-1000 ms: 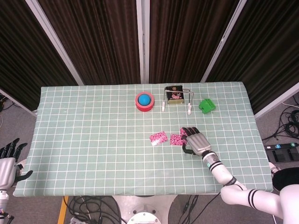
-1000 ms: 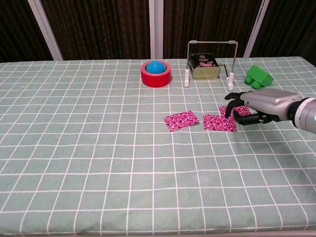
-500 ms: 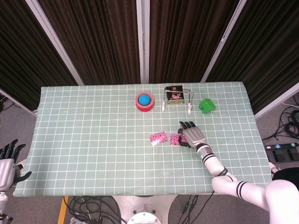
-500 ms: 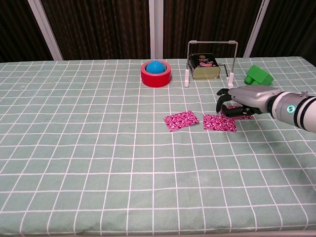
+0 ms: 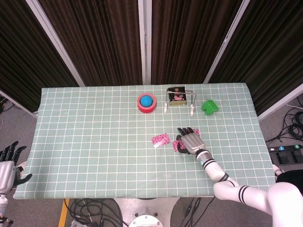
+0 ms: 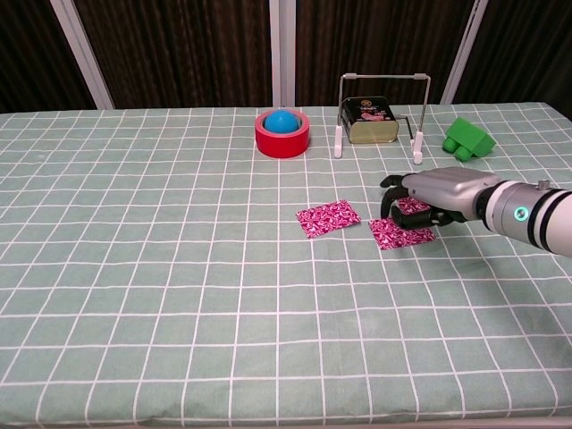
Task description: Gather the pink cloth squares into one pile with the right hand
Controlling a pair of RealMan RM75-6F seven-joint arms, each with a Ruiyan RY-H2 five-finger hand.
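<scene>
Three pink patterned cloth squares lie right of the table's middle. The left square (image 5: 160, 139) (image 6: 328, 217) lies flat and alone. The middle square (image 5: 179, 146) (image 6: 401, 237) lies skewed, partly under my right hand (image 5: 190, 140) (image 6: 431, 191). This hand reaches in from the right, palm down, with its fingers curled low at the middle square, the third lying flat on the table behind it. My left hand (image 5: 8, 163) hangs off the table's left edge with its fingers apart, holding nothing.
At the back stand a red tape roll with a blue ball inside (image 6: 282, 130), a tin inside a wire frame (image 6: 368, 121) and a green block (image 6: 468, 138). The table (image 6: 143, 268) is covered by a green checked cloth.
My right hand has moved left, leaving the rightmost square where it was. The middle square has been nudged askew. The left square has not moved.
</scene>
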